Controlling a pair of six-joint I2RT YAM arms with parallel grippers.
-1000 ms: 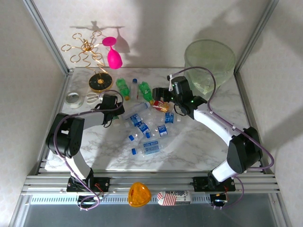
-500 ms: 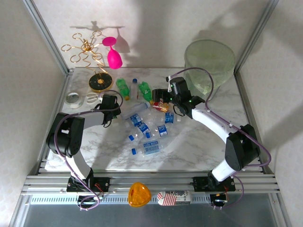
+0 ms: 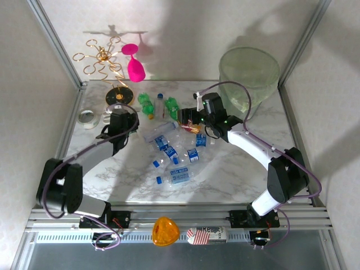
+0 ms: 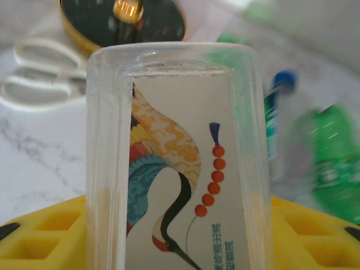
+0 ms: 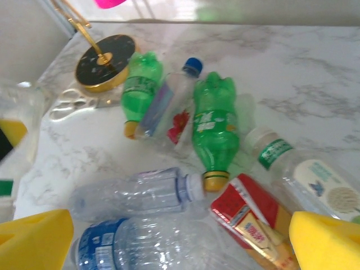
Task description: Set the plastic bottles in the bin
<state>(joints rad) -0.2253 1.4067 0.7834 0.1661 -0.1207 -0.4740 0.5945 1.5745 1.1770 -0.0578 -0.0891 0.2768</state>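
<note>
Grips one clear bottle (image 4: 180, 140) in the left pincer (image 3: 117, 114); gapes empty with the right pincer (image 3: 188, 119).
From above, shows one bin (image 3: 249, 67) at the far right corner of the worktop (image 3: 236, 169), well apart from the bottles, two green bottles (image 3: 145, 104) toward the back, and blue-labelled bottles (image 3: 179, 175) jumbled mid-worktop, too tangled to count. At the left wrist, adds a crane picture on the clear bottle, clamped between two yellow pads (image 4: 39, 236). At the right wrist, finds jaws spread wide, touching nothing, above six lying bottles: two green, three clear, one white-bodied, plus one red-and-gold packet.
</note>
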